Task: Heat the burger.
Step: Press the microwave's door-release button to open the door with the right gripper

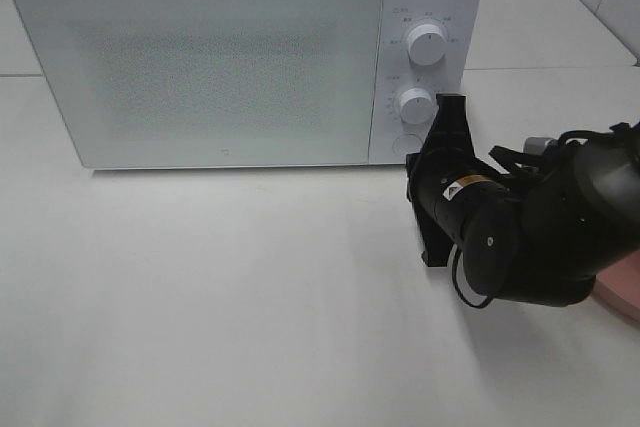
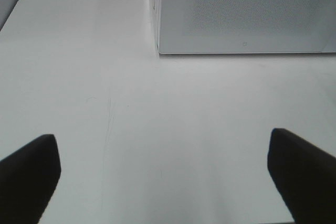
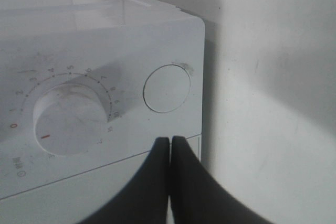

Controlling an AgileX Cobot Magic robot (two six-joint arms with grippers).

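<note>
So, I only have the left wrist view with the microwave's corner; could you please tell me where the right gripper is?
Observer: The right gripper is shut and points at the microwave control panel, close to the round button.
Operator: Thank you. Is it on the button?
Observer: No, the right wrist view shows the tips beside the button, not on it.
Operator: And can you see the burger?
Observer: No view shows the burger. The high view shows only the edge of a pink plate, behind the right arm.
</note>
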